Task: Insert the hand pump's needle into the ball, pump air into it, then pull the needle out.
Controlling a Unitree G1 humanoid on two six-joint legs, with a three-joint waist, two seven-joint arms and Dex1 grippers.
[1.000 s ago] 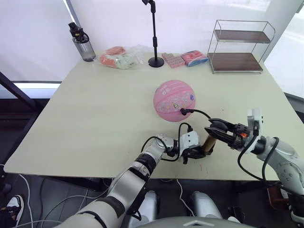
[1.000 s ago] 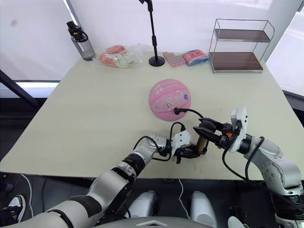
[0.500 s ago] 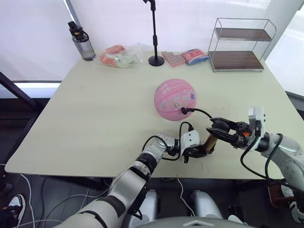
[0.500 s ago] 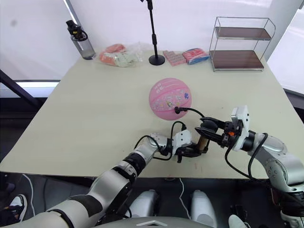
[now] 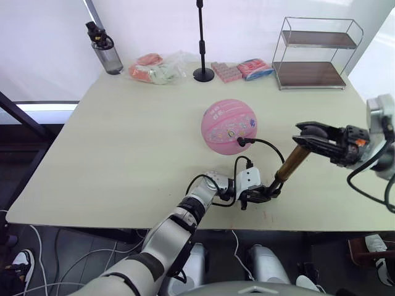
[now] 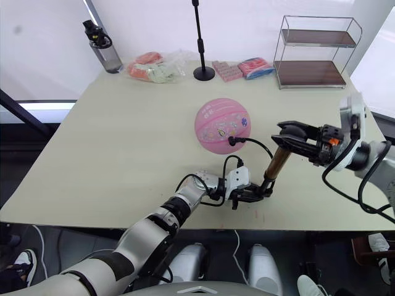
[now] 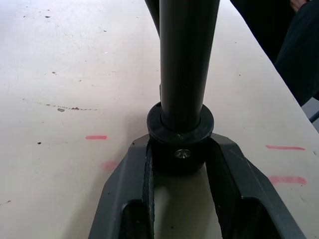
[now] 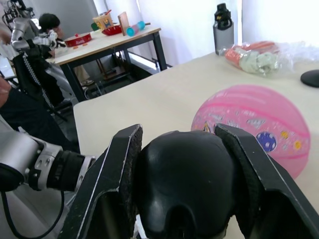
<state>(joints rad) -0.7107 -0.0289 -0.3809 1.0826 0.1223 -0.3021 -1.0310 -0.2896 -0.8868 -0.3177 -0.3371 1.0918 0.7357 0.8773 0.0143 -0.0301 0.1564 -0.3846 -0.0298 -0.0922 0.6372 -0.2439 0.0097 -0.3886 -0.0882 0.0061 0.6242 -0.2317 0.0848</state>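
Items counted: one ball (image 5: 231, 126), one hand pump (image 5: 290, 164). Left hand (image 5: 262, 194) pinches its base; right hand (image 5: 307, 137) clamps its handle (image 8: 187, 185).

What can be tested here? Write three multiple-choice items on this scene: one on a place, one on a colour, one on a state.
1. Where does the water bottle stand on the table?
A. far left corner
B. near edge
C. far right corner

2. What colour is the ball?
A. blue
B. pink
C. green

3. The right gripper is:
A. open over the table
B. shut on the ball
C. shut on the handle of the hand pump

Answers:
1 A, the bottle stands at the far left corner.
2 B, its surface is pink with small prints.
3 C, both fingers press against the black handle.
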